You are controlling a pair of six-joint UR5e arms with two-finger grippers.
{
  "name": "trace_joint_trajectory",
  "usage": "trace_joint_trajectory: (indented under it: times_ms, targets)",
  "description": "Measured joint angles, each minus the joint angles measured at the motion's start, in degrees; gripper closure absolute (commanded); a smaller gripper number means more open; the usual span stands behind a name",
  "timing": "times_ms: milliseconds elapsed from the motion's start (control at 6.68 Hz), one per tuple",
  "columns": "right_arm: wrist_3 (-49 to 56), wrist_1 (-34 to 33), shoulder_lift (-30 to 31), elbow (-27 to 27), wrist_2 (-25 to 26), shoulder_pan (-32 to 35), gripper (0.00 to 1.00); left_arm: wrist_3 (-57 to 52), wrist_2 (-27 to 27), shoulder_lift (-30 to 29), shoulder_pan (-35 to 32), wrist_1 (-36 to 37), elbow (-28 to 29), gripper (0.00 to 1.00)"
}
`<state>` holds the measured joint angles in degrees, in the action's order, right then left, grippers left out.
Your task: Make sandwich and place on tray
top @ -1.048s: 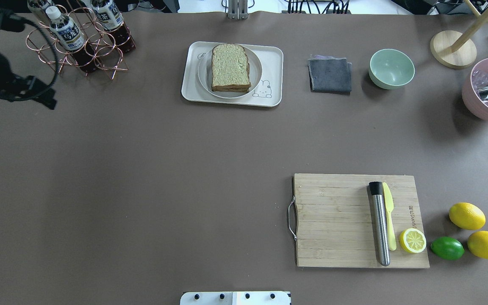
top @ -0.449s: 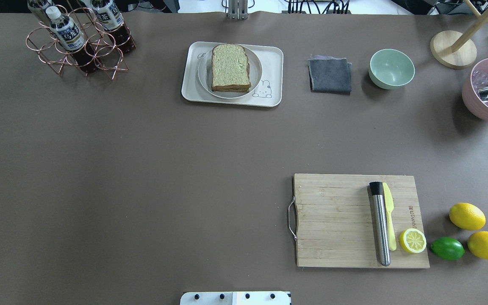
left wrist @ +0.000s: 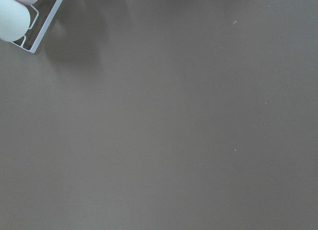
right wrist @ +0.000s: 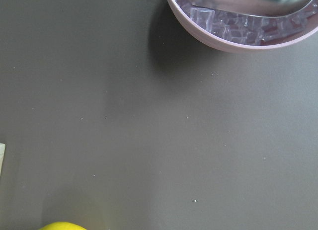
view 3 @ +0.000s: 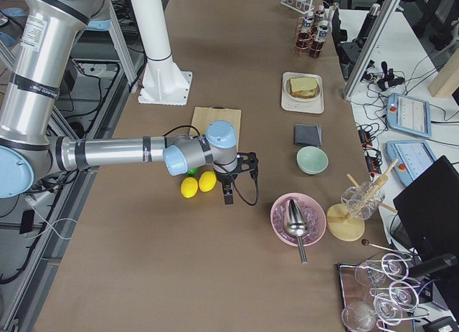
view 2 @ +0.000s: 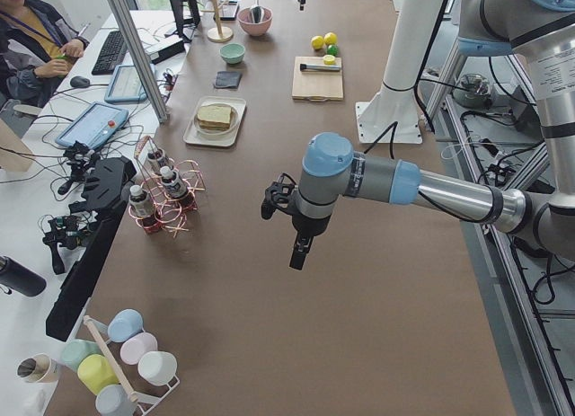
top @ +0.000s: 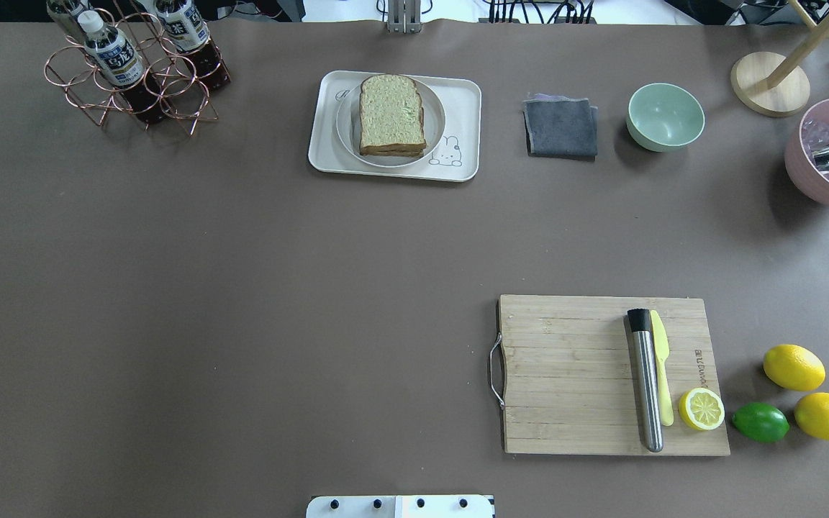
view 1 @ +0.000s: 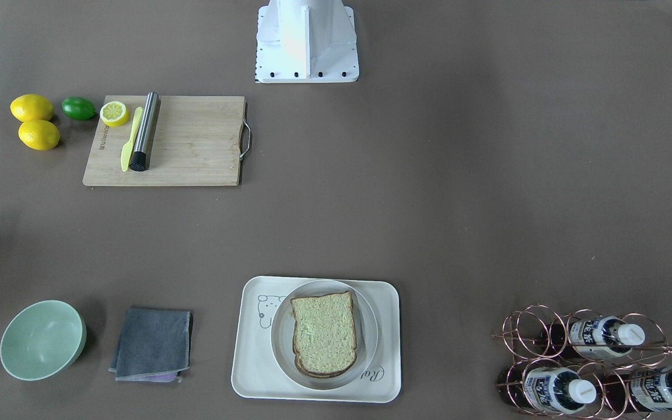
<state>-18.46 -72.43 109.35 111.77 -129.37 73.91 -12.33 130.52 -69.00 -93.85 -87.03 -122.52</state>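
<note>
The sandwich (top: 391, 115), with a tan bread slice on top and a dark crust edge below it, lies on a round white plate (top: 435, 108). The plate stands on the cream tray (top: 463, 108) at the table's far middle; the sandwich (view 1: 324, 332) and the tray (view 1: 248, 361) also show in the front-facing view. My left gripper (view 2: 299, 252) hangs over bare table well to the left of the bottle rack. My right gripper (view 3: 228, 197) hangs beside the lemons, near the pink bowl. Both show only in the side views, so I cannot tell whether they are open or shut.
A copper rack of bottles (top: 134, 68) stands far left. Right of the tray are a grey cloth (top: 560, 128) and a green bowl (top: 665, 115). A cutting board (top: 573, 374) holds a steel muddler and a yellow knife. Lemons (top: 793, 367) and a pink ice bowl (top: 825, 173) sit at the right.
The left arm has drawn out of the overhead view at the left edge. The dark tip at the right edge has also slid out of sight. The sandwich and tray have not moved.
</note>
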Motion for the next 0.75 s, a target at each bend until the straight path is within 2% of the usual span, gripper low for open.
trace_joint_trajectory:
  times_ms: [749]
  targets:
    - [0.2,0.5,1.9,0.1,-0.5,3.6,0.00,-1.3,0.1,0.3,-1.6,-1.2,0.3,0.01]
